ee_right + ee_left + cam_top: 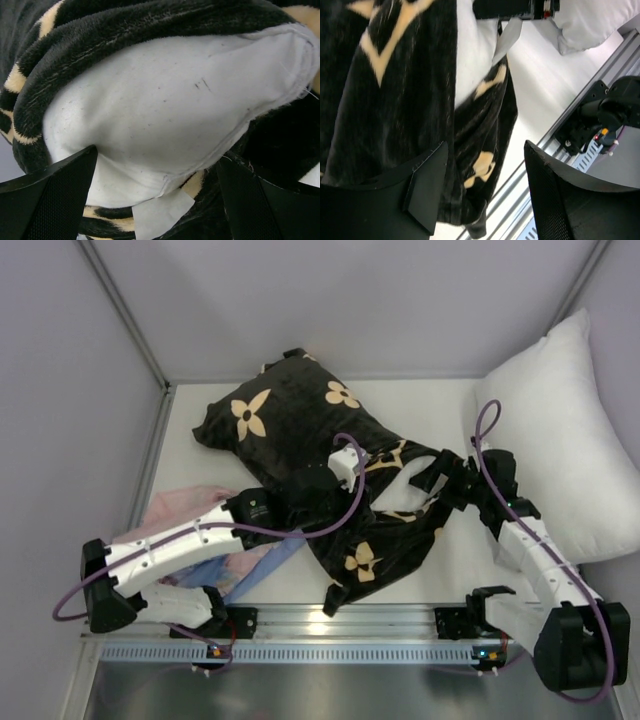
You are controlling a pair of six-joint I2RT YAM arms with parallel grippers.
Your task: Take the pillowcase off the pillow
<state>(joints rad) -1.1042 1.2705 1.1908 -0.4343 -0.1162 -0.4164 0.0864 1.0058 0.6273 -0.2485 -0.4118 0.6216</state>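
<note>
The black plush pillowcase (290, 430) with tan flowers lies across the middle of the table. The white pillow (408, 483) shows through its open end at the right. My left gripper (343, 472) rests over the pillowcase near that opening. In the left wrist view it (485, 187) is open, with the pillowcase (405, 100) draped beside its left finger. My right gripper (437, 480) is at the opening. In the right wrist view it (160, 200) is open wide, straddling the pillow's bare corner (165, 115). A pale tag (162, 215) hangs below the corner seam.
A second plain white pillow (570, 425) leans against the right wall. Pink cloth (185, 508) and light-blue cloth (245, 568) lie at the left under my left arm. An aluminium rail (330, 618) runs along the table's near edge. Walls enclose the back and sides.
</note>
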